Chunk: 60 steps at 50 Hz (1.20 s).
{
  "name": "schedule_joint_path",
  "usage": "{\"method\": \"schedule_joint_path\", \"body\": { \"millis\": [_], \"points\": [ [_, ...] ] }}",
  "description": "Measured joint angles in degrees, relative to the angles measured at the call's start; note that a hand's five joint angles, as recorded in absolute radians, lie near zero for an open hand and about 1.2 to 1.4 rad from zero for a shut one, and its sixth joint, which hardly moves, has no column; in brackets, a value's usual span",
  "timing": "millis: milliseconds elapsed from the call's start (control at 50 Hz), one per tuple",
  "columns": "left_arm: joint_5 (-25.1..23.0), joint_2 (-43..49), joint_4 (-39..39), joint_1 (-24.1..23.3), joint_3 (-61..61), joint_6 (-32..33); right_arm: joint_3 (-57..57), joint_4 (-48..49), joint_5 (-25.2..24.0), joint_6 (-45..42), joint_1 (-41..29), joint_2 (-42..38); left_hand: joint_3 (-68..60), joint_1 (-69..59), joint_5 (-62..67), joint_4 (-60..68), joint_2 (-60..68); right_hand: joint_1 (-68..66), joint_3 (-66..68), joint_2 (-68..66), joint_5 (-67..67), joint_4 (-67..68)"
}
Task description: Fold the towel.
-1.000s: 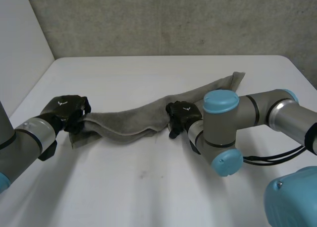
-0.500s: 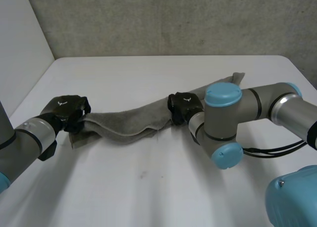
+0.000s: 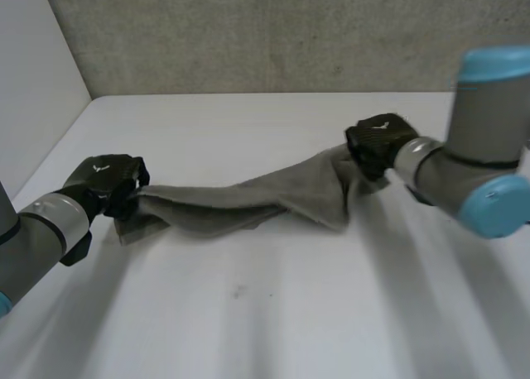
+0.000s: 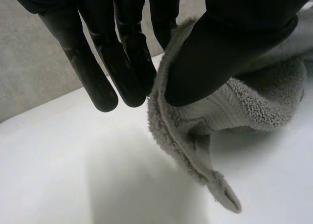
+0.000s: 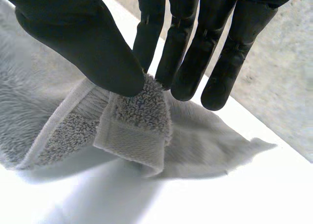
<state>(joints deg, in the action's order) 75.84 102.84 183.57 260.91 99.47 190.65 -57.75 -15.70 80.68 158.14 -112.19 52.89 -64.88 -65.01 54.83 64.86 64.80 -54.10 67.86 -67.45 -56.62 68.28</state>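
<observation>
**Towel held at both ends, strung across the desk**

Head view: The grey towel (image 3: 248, 201) is bunched lengthwise into a loose band and runs across the middle of the white desk (image 3: 248, 313). It goes from the desk's left side toward its right rear. The left hand (image 3: 106, 180) is closed on the end at the desk's left side. The right hand (image 3: 379, 141) is closed on the opposite end, further back on the desk. The towel's middle sags down to the desk surface. The right arm (image 3: 464, 172) reaches in from the desk's right side.

Left wrist view: The left hand's thumb (image 4: 230, 43) presses the towel's (image 4: 234, 106) hemmed edge against the fingers (image 4: 127, 62), a firm pinch. Below the pinch a narrow tip of cloth hangs toward the desk (image 4: 73, 150). The rest of the cloth lies in a thick roll behind the thumb.

Right wrist view: The right hand's thumb (image 5: 83, 38) and straight fingers (image 5: 181, 48) pinch a folded, hemmed corner of the towel (image 5: 137, 121). The corner flap droops under the thumb. More cloth spreads out flat on the desk (image 5: 220, 194) beyond the fingertips.
</observation>
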Motion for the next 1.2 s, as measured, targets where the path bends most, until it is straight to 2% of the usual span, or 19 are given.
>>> {"method": "schedule_joint_path", "body": {
  "millis": [20, 140, 340, 440, 480, 500, 520, 560, 580, 640, 800, 980, 1200],
  "points": [
    [0.0, -0.5, -0.4, 0.0, 0.0, 0.1, -1.4, -3.7, -0.2, -3.8, 1.7, 3.1, 0.0, 0.0, 0.0, 0.0, 0.1, 0.0, 0.0, 0.0, 0.0, 0.0],
    [-0.1, -1.5, -2.9, -0.9, 0.2, 0.5, -7.3, -9.7, -0.2, -11.0, 5.2, 9.5, -0.1, 0.0, 0.0, 0.2, 0.2, -0.2, 0.0, 0.0, 0.0, 0.0],
    [0.1, -0.1, -7.4, -4.1, 0.6, 1.9, -20.0, -9.5, -0.1, -16.7, 7.0, 11.3, -0.1, 0.0, 0.0, 0.2, 0.2, -0.2, 0.0, 0.0, 0.0, 0.0],
    [0.2, 0.6, -7.7, -4.0, 0.2, 3.4, -25.0, -4.1, -1.3, -17.0, 9.3, 10.9, -0.1, 0.0, 0.0, 0.2, 0.2, -0.2, -0.3, 0.4, 0.2, -0.3],
    [0.2, 0.8, -7.7, -3.9, 0.1, 3.7, -26.7, -1.6, -1.9, -16.9, 10.0, 10.7, -0.1, 0.0, 0.0, 0.2, 0.2, 1.6, -4.3, 4.8, 3.4, -4.5],
    [0.1, 0.9, -7.7, -3.8, 0.1, 4.0, -28.6, 1.6, -2.8, -16.6, 10.8, 10.3, -0.1, 0.0, 0.0, 0.2, 0.2, 8.0, -14.0, 13.6, 11.1, -13.5],
    [0.1, 0.9, -7.7, -3.8, 0.1, 4.0, -28.6, 1.6, -2.8, -16.6, 10.8, 10.3, -0.1, 0.0, 0.0, 0.2, 0.2, 8.0, -14.0, 13.6, 11.1, -13.5],
    [0.1, 1.3, -7.5, -3.7, 0.1, 4.2, -31.6, 5.8, -4.5, -15.5, 12.2, 10.0, -0.1, 0.0, 0.0, 0.1, 0.1, 22.3, -31.2, 31.2, 29.2, -31.6],
    [0.1, 1.6, -7.4, -3.7, 0.1, 4.2, -33.2, 7.5, -5.5, -14.6, 12.9, 9.9, -0.1, 0.0, 0.0, 0.1, 0.1, 26.1, -36.3, 35.5, 34.6, -36.7],
    [0.1, 2.1, -7.3, -3.7, 0.1, 4.2, -35.7, 9.6, -7.4, -13.0, 14.0, 10.0, -0.1, 0.0, 0.0, 0.1, 0.1, 28.9, -40.1, 39.2, 38.7, -40.5],
    [0.1, 2.7, -7.2, -3.7, 0.1, 4.1, -43.3, 14.2, -11.4, -10.1, 17.3, 13.6, -0.1, 0.0, 0.0, 0.1, 0.1, 29.8, -40.7, 39.4, 39.8, -41.2],
    [0.0, 2.6, -7.0, -3.8, 0.2, 4.1, -51.8, 24.8, -13.7, -10.3, 21.2, 17.5, -0.1, 0.0, 0.0, 0.0, 0.1, 29.6, -39.2, 39.2, 38.0, -39.5],
    [-0.1, 2.6, -6.9, -3.8, 0.5, 4.0, -52.1, 30.5, -15.1, -11.3, 22.5, 15.8, 0.1, 0.0, -0.1, -0.1, 0.0, 27.6, -36.5, 36.4, 36.0, -37.0]
  ]
}}
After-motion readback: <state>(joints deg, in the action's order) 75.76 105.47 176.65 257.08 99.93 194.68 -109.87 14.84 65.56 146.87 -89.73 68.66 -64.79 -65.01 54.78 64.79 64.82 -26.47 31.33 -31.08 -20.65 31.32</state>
